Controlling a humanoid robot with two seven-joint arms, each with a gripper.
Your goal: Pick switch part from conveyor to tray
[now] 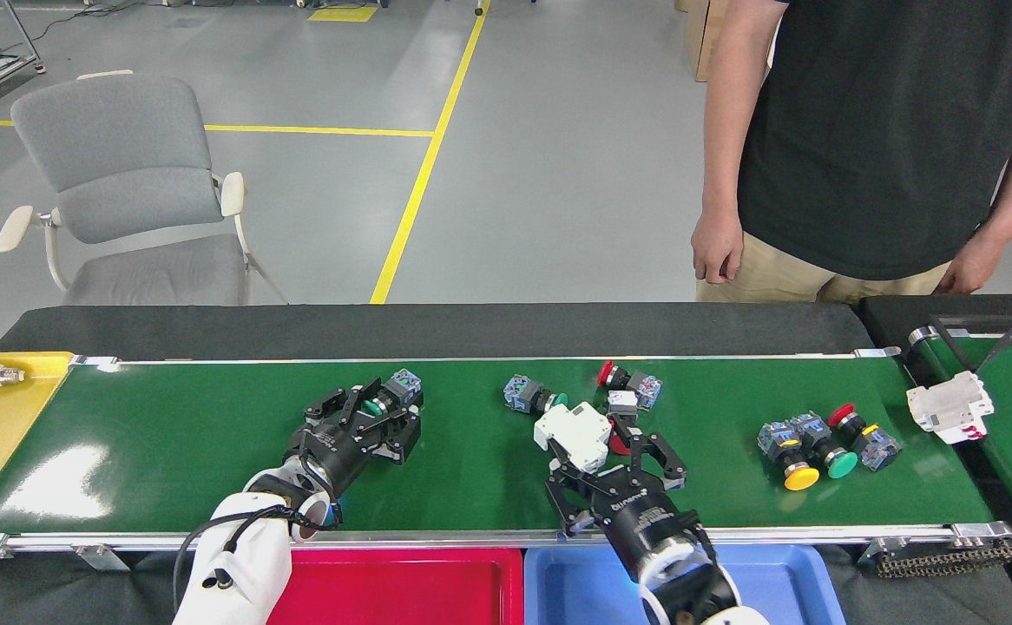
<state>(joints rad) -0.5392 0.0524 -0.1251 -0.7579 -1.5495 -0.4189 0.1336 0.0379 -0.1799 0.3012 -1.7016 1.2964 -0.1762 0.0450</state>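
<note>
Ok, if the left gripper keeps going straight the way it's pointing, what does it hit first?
The green push button, lying between its open fingers. The left gripper points up and right along the conveyor; height above the button is unclear.

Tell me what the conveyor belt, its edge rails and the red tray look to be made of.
Conveyor belt: seemingly glossy green PVC or rubber; the surface mirrors the ceiling lights in bright patches. Edge rails: bare silvery metal, probably aluminium, judging by the brushed-looking sheen. Red tray: likely moulded plastic, smooth and uniformly coloured with a rounded rim, slightly shiny.
</note>
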